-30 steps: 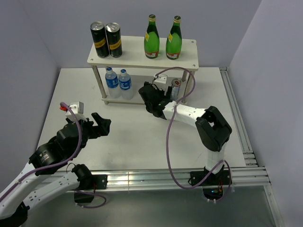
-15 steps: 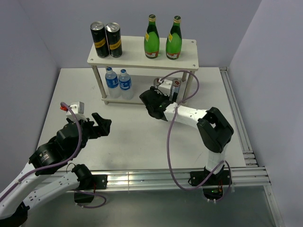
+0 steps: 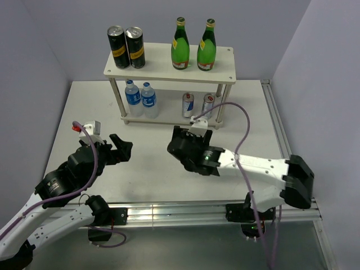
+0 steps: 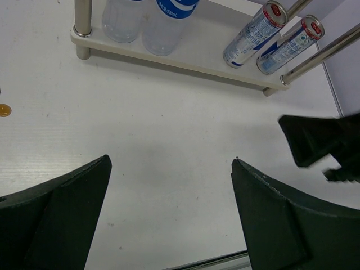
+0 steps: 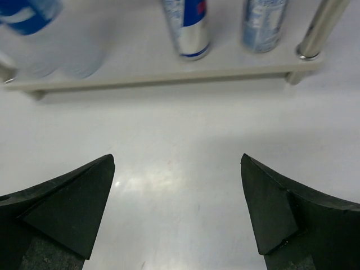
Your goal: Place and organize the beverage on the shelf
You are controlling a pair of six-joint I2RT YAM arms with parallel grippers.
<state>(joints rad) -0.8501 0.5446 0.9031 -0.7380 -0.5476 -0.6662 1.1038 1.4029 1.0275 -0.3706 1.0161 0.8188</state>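
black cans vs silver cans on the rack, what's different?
Colour: the black cans are black with gold bands; the silver cans are silver with blue and red.
Tier: the black cans stand on the top board, the silver cans on the lower board.
Side: the black cans are at the left end, the silver cans toward the right.
Shared: each pair stands upright, side by side.

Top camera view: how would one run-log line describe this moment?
white two-tier shelf: six small drinks plus two black cans stowed | left hand: open, empty | right hand: open, empty
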